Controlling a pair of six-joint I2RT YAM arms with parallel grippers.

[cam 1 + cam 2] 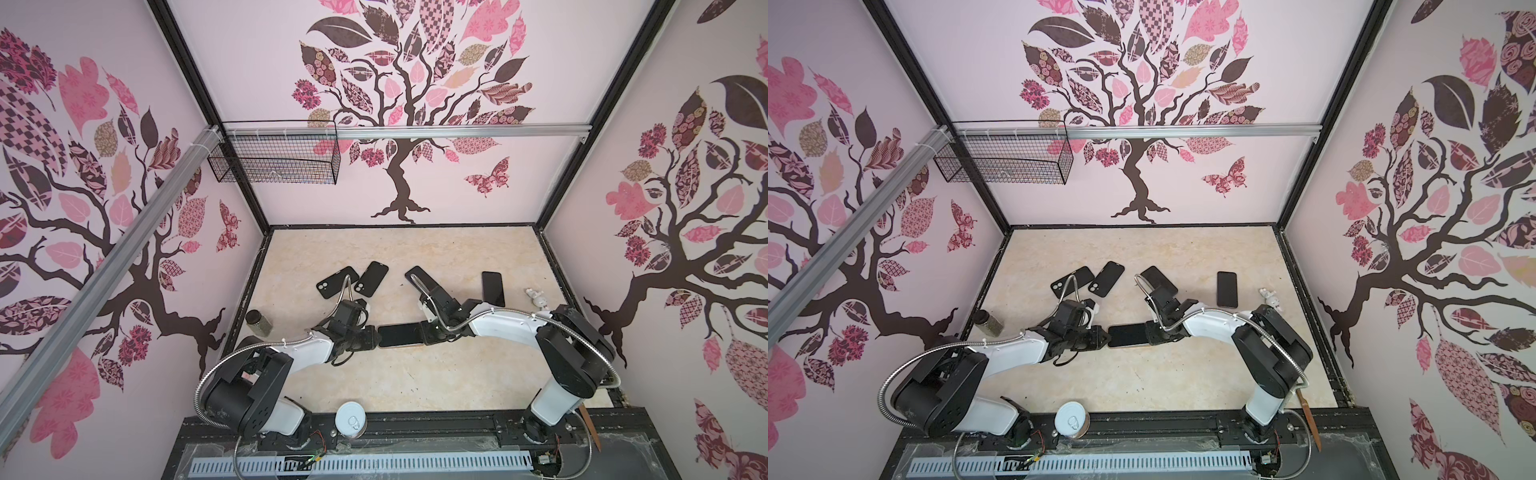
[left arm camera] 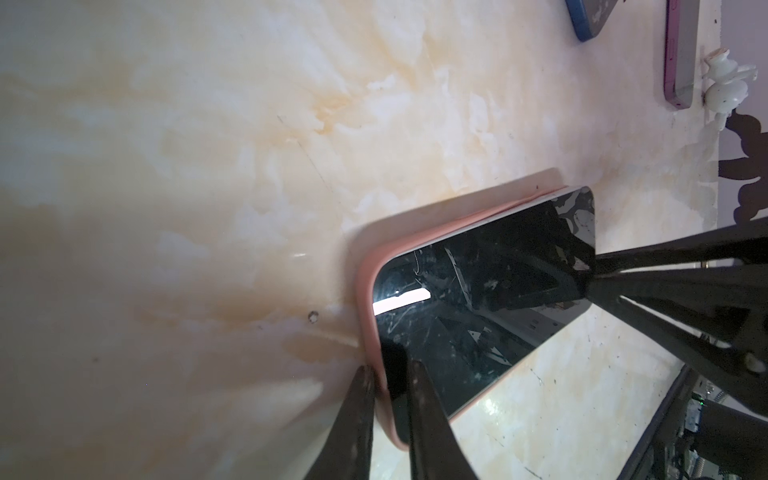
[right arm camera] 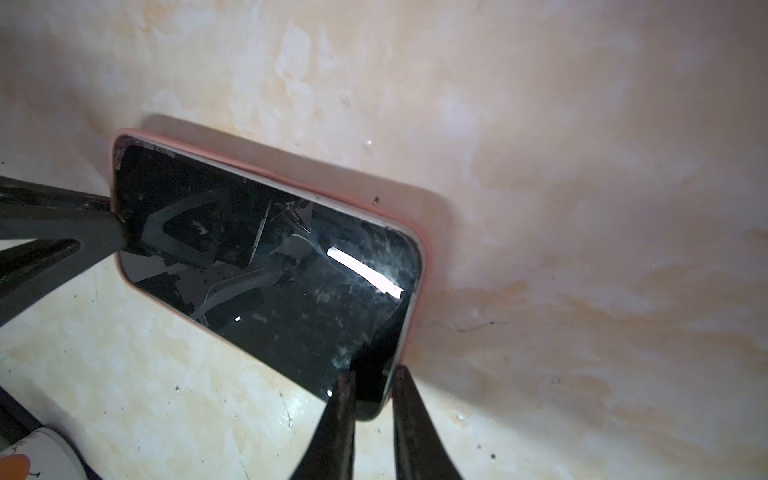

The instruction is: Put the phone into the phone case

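A black-screened phone (image 1: 401,336) (image 1: 1128,336) lies face up in the middle of the marble-patterned table, between my two grippers. A pink phone case (image 2: 368,291) wraps its end and long side by my left gripper (image 2: 388,374) (image 1: 377,334). That gripper is shut on the case's rim, one finger outside the case and one on the screen (image 2: 478,311). At the other end the phone's pale edge shows above the case (image 3: 428,249). My right gripper (image 3: 372,376) (image 1: 424,332) is shut on that corner of the phone (image 3: 270,257).
Behind lie two black cases (image 1: 337,282) (image 1: 372,278), a dark phone (image 1: 417,275) under the right arm and another phone (image 1: 493,289). A white figurine (image 1: 536,297) stands at the right, a jar (image 1: 258,322) at the left, a can (image 1: 351,419) on the front rail.
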